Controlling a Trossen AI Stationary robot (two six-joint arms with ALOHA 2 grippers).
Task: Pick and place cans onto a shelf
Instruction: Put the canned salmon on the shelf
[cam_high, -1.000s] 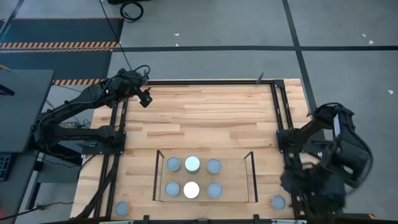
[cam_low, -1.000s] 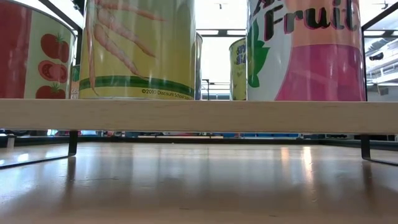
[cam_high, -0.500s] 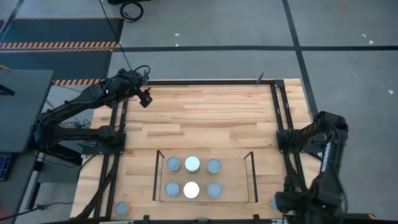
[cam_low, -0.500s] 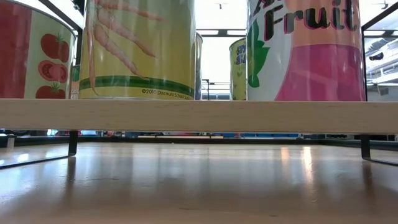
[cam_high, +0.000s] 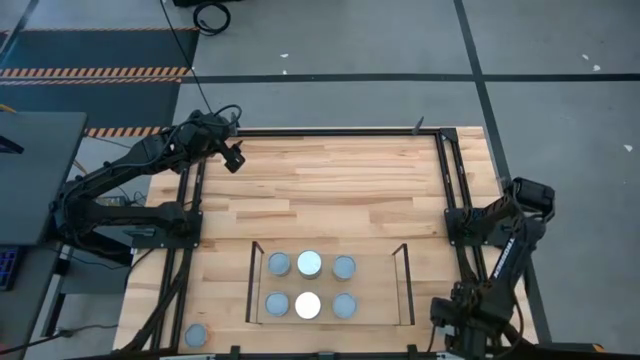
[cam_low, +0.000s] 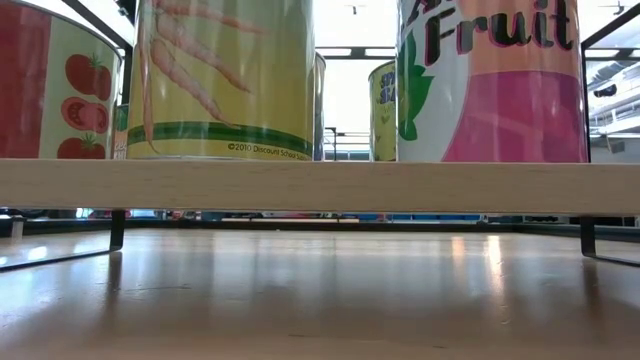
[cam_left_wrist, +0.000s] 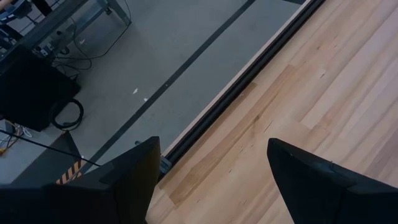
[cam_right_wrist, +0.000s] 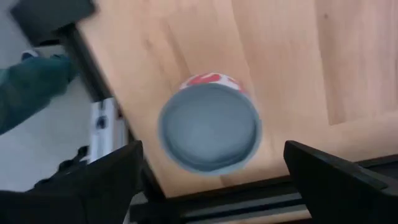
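Wooden table (cam_high: 330, 180) carries the shelf (cam_high: 330, 312) with six cans. At its five o'clock corner a can (cam_right_wrist: 209, 127) stands upright, seemingly straight below the right gripper (cam_right_wrist: 211, 180), jaws spread and empty. The left gripper (cam_left_wrist: 211, 180), at eleven o'clock, is parted and farther off.

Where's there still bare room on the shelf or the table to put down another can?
The shelf is crowded in the middle: six cans in two rows of three. Bare strips remain at both short ends, beside the uprights. The table behind the shelf is wholly bare. One can sits at the near left corner.
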